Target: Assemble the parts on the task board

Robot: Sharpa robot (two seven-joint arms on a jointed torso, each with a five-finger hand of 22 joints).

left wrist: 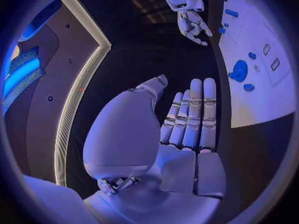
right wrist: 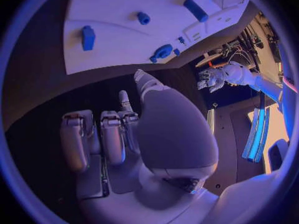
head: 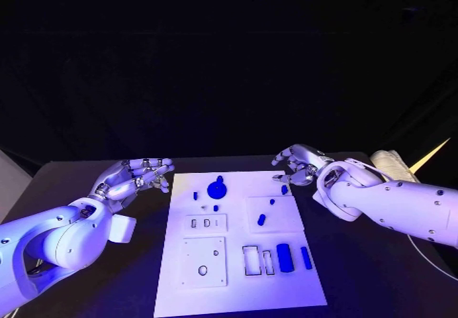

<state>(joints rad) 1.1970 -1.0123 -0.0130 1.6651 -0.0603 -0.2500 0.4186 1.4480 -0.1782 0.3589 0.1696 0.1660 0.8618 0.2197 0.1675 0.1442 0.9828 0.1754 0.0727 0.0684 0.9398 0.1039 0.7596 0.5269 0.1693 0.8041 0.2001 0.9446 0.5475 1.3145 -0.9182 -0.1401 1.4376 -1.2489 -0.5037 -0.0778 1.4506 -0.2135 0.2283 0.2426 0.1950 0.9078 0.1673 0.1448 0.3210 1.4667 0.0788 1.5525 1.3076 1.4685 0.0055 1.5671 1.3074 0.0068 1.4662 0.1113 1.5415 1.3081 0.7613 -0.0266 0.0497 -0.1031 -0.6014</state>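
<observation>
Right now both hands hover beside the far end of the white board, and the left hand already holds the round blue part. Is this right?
Not quite. The left hand holds nothing: the left wrist view shows its fingers bare. The round blue part lies on the white board, as the head view shows. Both hands, the right hand too, do hover beside its far end.

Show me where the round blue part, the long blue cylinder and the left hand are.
round blue part [head: 218,190], head view, its disc face
long blue cylinder [head: 283,255], head view, its middle
left hand [head: 138,173], head view, the back of the hand

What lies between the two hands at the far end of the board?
In the head view, the board's far end with a round blue part lies between the left hand and right hand.
</observation>
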